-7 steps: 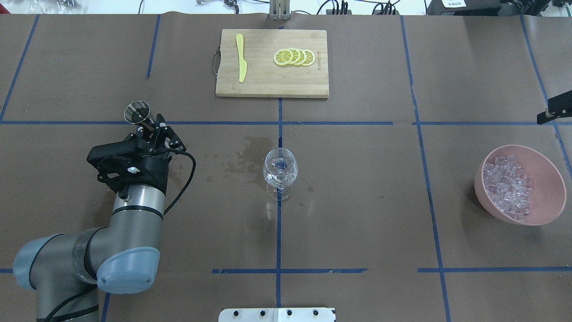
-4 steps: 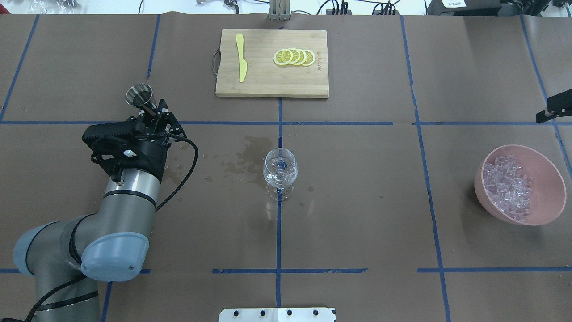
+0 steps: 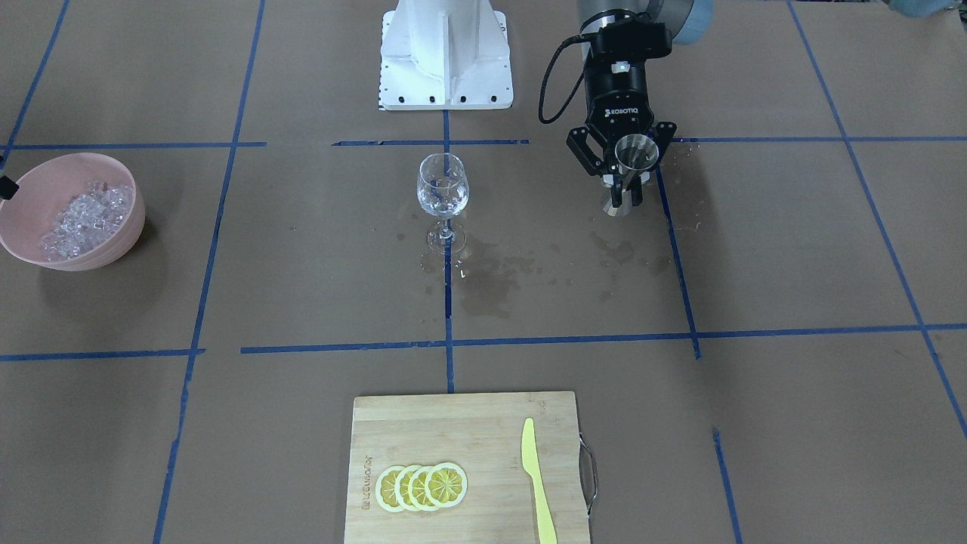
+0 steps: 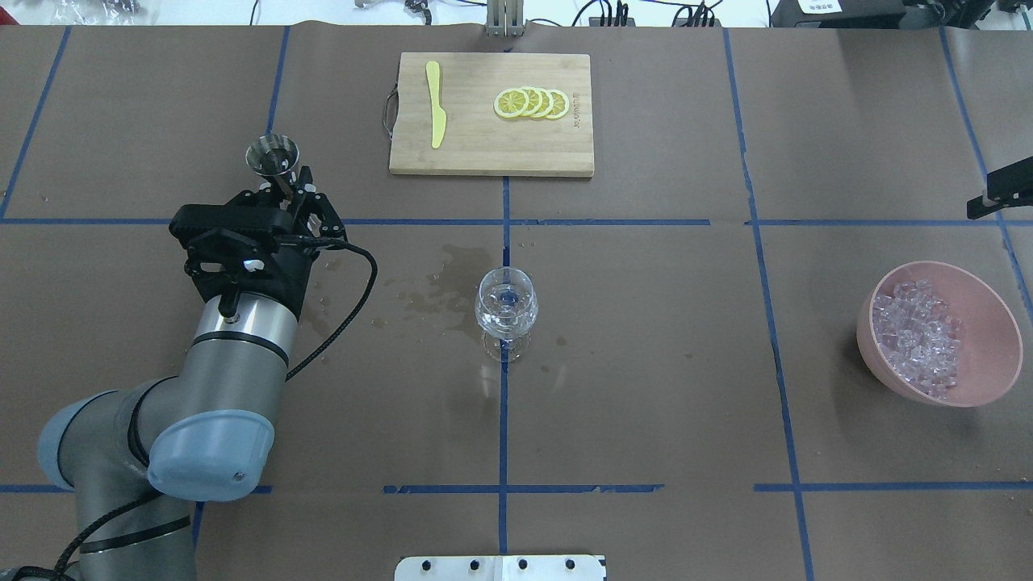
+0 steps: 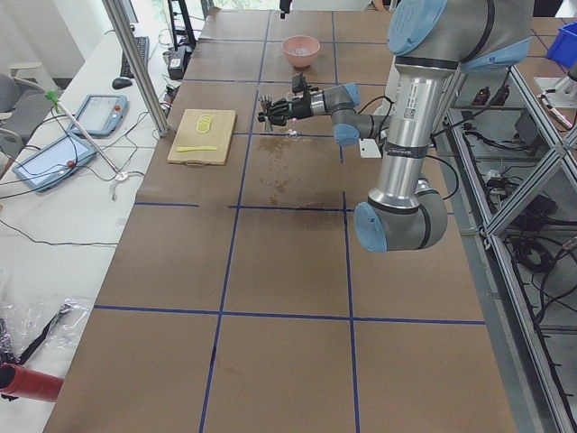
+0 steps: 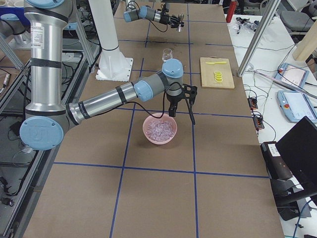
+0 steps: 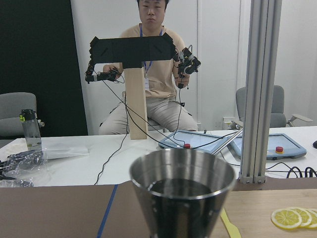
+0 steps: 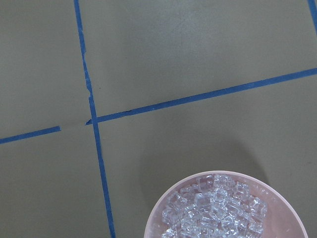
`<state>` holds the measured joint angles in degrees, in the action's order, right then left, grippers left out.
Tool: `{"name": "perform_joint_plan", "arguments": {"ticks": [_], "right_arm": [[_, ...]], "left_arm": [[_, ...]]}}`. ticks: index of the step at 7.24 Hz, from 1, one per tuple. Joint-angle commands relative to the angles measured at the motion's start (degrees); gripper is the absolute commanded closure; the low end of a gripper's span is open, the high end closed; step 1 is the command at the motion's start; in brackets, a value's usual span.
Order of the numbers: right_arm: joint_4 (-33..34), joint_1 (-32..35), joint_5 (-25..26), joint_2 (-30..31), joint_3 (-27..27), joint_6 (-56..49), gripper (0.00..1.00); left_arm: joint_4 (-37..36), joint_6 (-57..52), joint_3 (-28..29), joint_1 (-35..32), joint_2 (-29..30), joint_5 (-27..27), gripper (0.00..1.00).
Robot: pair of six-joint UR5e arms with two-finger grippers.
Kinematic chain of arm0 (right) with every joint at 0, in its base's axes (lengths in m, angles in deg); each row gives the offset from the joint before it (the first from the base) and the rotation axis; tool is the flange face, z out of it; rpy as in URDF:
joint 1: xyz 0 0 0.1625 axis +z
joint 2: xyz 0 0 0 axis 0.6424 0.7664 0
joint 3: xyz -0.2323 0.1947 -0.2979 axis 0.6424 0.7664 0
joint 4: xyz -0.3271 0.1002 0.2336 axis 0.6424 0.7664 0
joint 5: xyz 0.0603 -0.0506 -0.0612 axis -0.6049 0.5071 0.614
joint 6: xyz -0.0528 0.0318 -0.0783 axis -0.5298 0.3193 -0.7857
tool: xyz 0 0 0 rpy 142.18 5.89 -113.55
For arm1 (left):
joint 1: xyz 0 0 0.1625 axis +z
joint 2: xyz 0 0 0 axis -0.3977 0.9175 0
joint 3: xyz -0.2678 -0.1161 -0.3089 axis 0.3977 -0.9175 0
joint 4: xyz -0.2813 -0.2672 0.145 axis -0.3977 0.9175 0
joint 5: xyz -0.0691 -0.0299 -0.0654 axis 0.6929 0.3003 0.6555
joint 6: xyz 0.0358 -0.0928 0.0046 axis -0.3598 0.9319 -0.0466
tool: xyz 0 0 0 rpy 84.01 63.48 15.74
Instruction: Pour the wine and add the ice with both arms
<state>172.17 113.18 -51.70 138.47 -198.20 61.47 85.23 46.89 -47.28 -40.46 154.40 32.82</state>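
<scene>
My left gripper (image 4: pixel 286 187) is shut on the waist of a steel jigger (image 4: pixel 273 155), held upright above the table, left of the wine glass (image 4: pixel 506 307). In the front view the left gripper (image 3: pixel 623 185) holds the jigger (image 3: pixel 636 151) to the right of the glass (image 3: pixel 443 189). The left wrist view looks into the jigger (image 7: pixel 183 198); its inside is dark. I cannot make out wine in the glass. The ice (image 4: pixel 916 335) is heaped in a pink bowl (image 4: pixel 997 323). The right gripper (image 4: pixel 1001 198) hangs above the bowl; it is open.
A wooden cutting board (image 4: pixel 484 153) at the far middle carries lemon slices (image 4: pixel 533 103) and a yellow knife (image 4: pixel 437 105). Dark wet stains (image 4: pixel 436 282) lie left of the glass. The white pedestal (image 3: pixel 446 53) stands at the robot's edge. A person sits beyond the table (image 7: pixel 148 74).
My left gripper has carried the jigger away from the robot and slightly right, toward the far side of the table. The glass and the bowl have not moved.
</scene>
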Motion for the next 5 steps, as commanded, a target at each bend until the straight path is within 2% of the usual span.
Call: {"name": "perform_joint_plan", "arguments": {"ticks": [1,2,3,5], "right_arm": [[-0.1,0.0,0.3,0.1,-0.2,-0.2,0.0],[0.0,0.0,0.3,0.2,-0.6,-0.3,0.0],[0.0,0.0,0.3,0.2,-0.6,-0.3,0.0],[0.0,0.0,1.2,0.2,-0.9,-0.2,0.0]], "left_arm": [[-0.1,-4.2,0.6,0.6,3.8,2.2,1.0],[-0.1,-4.4,4.0,0.7,6.1,5.8,1.0],[0.2,-7.9,4.8,0.7,7.2,6.6,1.0],[5.6,-10.1,6.2,1.1,7.3,6.7,1.0]]}}
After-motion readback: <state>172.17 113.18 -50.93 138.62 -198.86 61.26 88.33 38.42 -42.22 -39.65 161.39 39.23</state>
